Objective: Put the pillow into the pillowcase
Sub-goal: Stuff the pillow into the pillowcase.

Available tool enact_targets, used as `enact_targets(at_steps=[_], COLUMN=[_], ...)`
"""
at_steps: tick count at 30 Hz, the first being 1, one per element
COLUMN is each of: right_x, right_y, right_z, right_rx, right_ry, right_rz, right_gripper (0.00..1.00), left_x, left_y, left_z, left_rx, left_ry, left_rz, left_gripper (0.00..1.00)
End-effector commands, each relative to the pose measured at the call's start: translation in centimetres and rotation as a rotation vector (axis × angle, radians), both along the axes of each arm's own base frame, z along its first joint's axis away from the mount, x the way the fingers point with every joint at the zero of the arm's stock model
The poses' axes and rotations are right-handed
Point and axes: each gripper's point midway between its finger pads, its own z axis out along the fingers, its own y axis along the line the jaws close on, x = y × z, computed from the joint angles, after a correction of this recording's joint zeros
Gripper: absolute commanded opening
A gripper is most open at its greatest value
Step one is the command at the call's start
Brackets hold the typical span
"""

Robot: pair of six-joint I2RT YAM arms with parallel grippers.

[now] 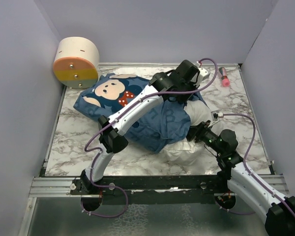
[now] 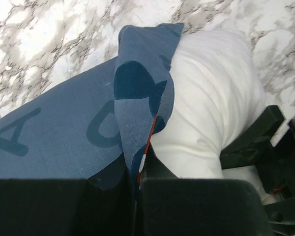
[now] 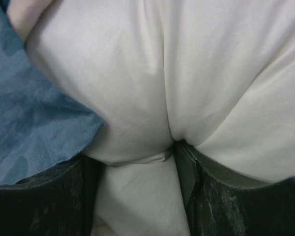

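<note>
Fabric work, mid-frame: with left jaws clamped on pillowcase (image 2: 64,142) hem, right jaws pinching pillow (image 3: 187,73), draw hem over corner, pushing steadily.

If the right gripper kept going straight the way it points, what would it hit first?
The pillow: the right gripper holds a fold of it between its jaws, so going on would likely just press deeper. The pillowcase lies left of that line.

Bright, even overhead light, faint shadows; close-up pillow (image 3: 211,73) looks soft, slightly blurred.
</note>
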Motion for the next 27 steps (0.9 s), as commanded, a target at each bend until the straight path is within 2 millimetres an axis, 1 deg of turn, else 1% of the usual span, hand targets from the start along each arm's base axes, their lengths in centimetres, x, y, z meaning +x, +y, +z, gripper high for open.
enact_targets(at_steps=[1,2,3,4,5,6,7,8,9,10,11,13,15,16,17,18,19,20,21,22,23,24,25,26,27], right_x=[1.6,2.1,2.7,3.3,3.9,4.4,4.9,5.3,5.7,6.0,6.2,6.4,6.7,7.1,7.5,8.0,8.5,8.9,8.8,8.4,7.8,6.9,5.9,4.7,3.8], right_y=[-0.7,-0.7,-0.7,-0.6,-0.4,-0.1,0.3,0.7,1.2,1.5,1.9,2.2,2.2,2.2,2.5,2.9,3.6,4.4,5.2,5.9,6.3,6.4,6.3,6.1,5.6], right_z=[-0.7,-0.1,0.5,1.0,1.1,1.7,2.2,3.1,4.4,5.5,7.0,9.9,11.9,12.4,12.2,11.4,10.0,8.0,6.0,4.4,3.0,1.7,1.0,0.4,0.2], right_rx=[-0.058,-0.057,-0.055,-0.053,-0.053,-0.046,-0.033,-0.008,0.017,0.034,0.054,0.089,0.116,0.12,0.117,0.109,0.096,0.079,0.067,0.071,0.075,0.079,0.081,0.075,0.064], right_ry=[0.019,-0.001,-0.023,-0.039,-0.042,-0.058,-0.069,-0.086,-0.108,-0.14,-0.183,-0.248,-0.285,-0.289,-0.276,-0.243,-0.204,-0.151,-0.107,-0.095,-0.076,-0.065,-0.076,-0.08,-0.09], right_rz=[-0.068,-0.078,-0.09,-0.097,-0.098,-0.096,-0.085,-0.074,-0.061,-0.048,-0.032,-0.024,-0.034,-0.043,-0.046,-0.04,-0.027,-0.007,0.029,0.065,0.099,0.13,0.156,0.175,0.175], right_gripper=[0.59,0.59,0.59,0.59,0.57,0.55,0.49,0.37,0.25,0.15,0.08,0.02,0.01,0.01,0.01,0.01,0.01,0.01,0.01,0.02,0.03,0.05,0.09,0.15,0.21], left_x=[-6.1,-7.2,-8.6,-10.1,-11.3,-12.4,-13.4,-14.4,-15.3,-16.6,-17.6,-19.0,-20.0,-20.4,-20.5,-20.5,-20.3,-19.9,-19.3,-18.6,-17.6,-16.6,-15.5,-14.6,-13.7], left_y=[-2.9,-3.2,-3.4,-3.1,-3.0,-2.9,-2.7,-2.5,-2.4,-2.1,-2.1,-2.1,-2.4,-2.6,-3.0,-3.3,-3.6,-3.9,-4.3,-4.4,-4.2,-3.9,-3.2,-2.2,-1.0], left_z=[9.8,10.8,12.4,14.6,15.9,17.0,18.1,19.3,20.2,21.4,22.2,23.2,23.4,23.1,22.2,21.1,19.3,17.5,15.1,12.4,10.2,7.5,5.1,3.4,2.1], left_rx=[-0.33,-0.386,-0.457,-0.535,-0.599,-0.655,-0.703,-0.744,-0.776,-0.81,-0.832,-0.863,-0.891,-0.901,-0.901,-0.904,-0.9,-0.902,-0.901,-0.89,-0.886,-0.872,-0.856,-0.856,-0.868], left_ry=[0.011,0.03,0.037,0.035,0.057,0.069,0.077,0.08,0.085,0.088,0.092,0.102,0.125,0.14,0.164,0.18,0.206,0.23,0.259,0.294,0.316,0.338,0.346,0.349,0.35], left_rz=[-0.175,-0.215,-0.261,-0.301,-0.332,-0.366,-0.392,-0.422,-0.45,-0.483,-0.511,-0.551,-0.58,-0.594,-0.597,-0.596,-0.585,-0.565,-0.538,-0.5,-0.462,-0.415,-0.371,-0.337,-0.301], left_gripper=[0.0,0.0,0.0,0.0,0.0,0.0,0.0,0.0,0.0,0.0,0.0,0.0,0.0,0.0,0.0,0.0,0.0,0.0,0.0,0.0,0.0,0.0,0.0,0.0,0.0])
